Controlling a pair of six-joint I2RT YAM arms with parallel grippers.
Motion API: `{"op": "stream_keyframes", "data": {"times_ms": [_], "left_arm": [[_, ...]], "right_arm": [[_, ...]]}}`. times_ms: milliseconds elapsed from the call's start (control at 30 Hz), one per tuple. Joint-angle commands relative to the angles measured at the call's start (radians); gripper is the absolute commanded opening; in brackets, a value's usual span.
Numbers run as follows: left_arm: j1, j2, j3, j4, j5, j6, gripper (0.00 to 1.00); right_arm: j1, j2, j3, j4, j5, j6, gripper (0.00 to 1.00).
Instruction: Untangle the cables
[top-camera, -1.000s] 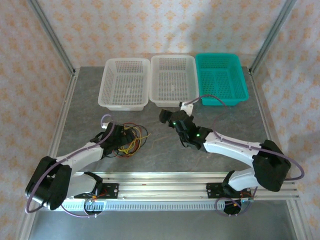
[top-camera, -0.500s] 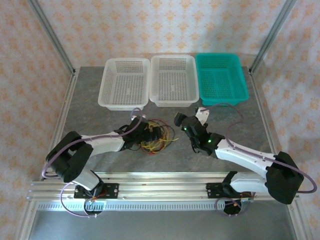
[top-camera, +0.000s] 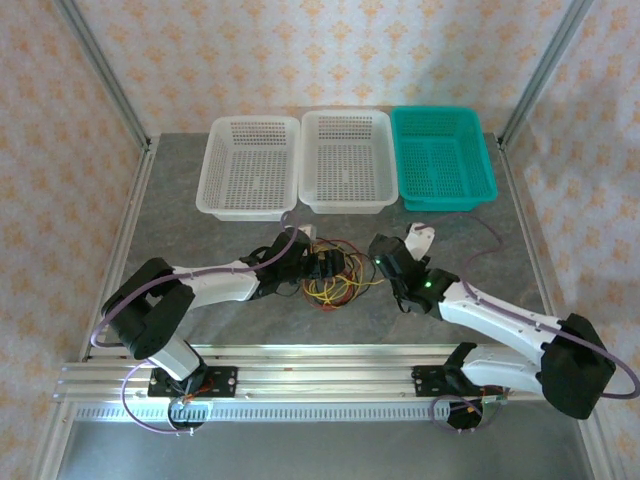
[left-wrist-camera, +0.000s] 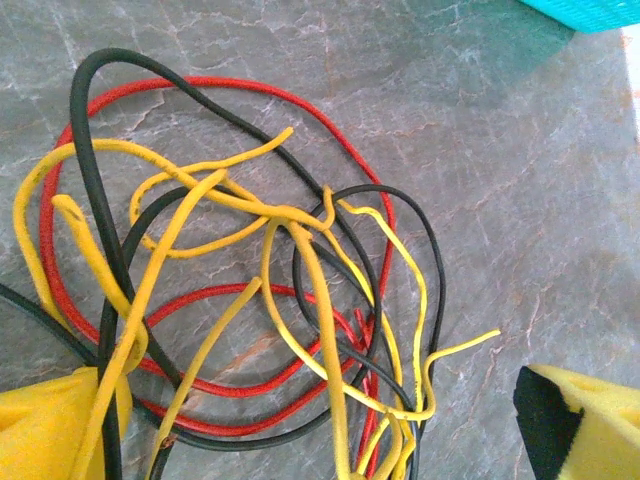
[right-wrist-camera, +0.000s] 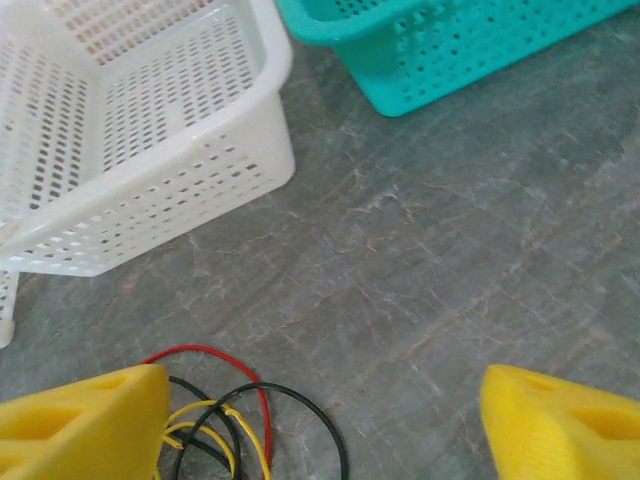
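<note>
The cables (top-camera: 335, 278) lie in one mixed tangle of red, yellow and black wire at the table's middle front. My left gripper (top-camera: 320, 268) sits low at the tangle's left side. In the left wrist view the cables (left-wrist-camera: 250, 300) spread over the grey table, and several strands drape over the left finger (left-wrist-camera: 50, 425). The left gripper (left-wrist-camera: 320, 435) is open, its pads far apart. My right gripper (top-camera: 383, 252) is just right of the tangle, open. In the right wrist view the right gripper (right-wrist-camera: 320, 440) holds nothing, and the cables (right-wrist-camera: 235, 415) loop beside its left finger.
Three baskets stand in a row at the back: a white basket (top-camera: 250, 207), a second white basket (top-camera: 345, 204) and a teal basket (top-camera: 446, 201). In the right wrist view the white basket (right-wrist-camera: 150, 200) and teal basket (right-wrist-camera: 470, 50) are ahead. Aluminium rails (top-camera: 330, 362) line the near edge.
My left arm has swept rightward, carrying the tangle from the left front to the middle. My right gripper has shifted to the right and slightly nearer.
</note>
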Motion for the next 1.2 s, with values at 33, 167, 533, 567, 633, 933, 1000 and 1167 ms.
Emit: {"op": "stream_keyframes", "data": {"times_ms": [33, 167, 533, 567, 633, 933, 1000, 1167], "left_arm": [[-0.002, -0.079, -0.024, 0.044, -0.034, -0.001, 0.99], [-0.002, -0.214, -0.111, 0.017, -0.186, -0.032, 0.99], [0.047, -0.459, -0.247, -0.086, -0.292, -0.049, 0.99], [0.064, -0.482, -0.272, -0.062, -0.27, -0.056, 0.99], [0.1, -0.523, -0.315, -0.021, -0.23, -0.073, 0.99], [0.183, -0.599, -0.395, 0.059, -0.127, -0.092, 0.99], [0.184, -0.591, -0.395, 0.071, -0.112, -0.084, 0.99], [0.185, -0.56, -0.391, 0.086, -0.094, -0.079, 0.99]], "right_arm": [[-0.003, -0.021, 0.0, -0.048, -0.094, -0.062, 0.75], [-0.004, -0.015, -0.004, 0.046, -0.282, -0.211, 0.73], [0.013, 0.211, 0.174, 0.072, -0.51, -0.287, 0.6], [0.021, 0.243, 0.2, 0.056, -0.512, -0.283, 0.59], [0.037, 0.298, 0.241, 0.033, -0.511, -0.266, 0.54], [0.07, 0.52, 0.424, -0.11, -0.507, -0.177, 0.38], [0.072, 0.544, 0.441, -0.12, -0.498, -0.172, 0.37], [0.071, 0.605, 0.49, -0.14, -0.51, -0.178, 0.31]]}}
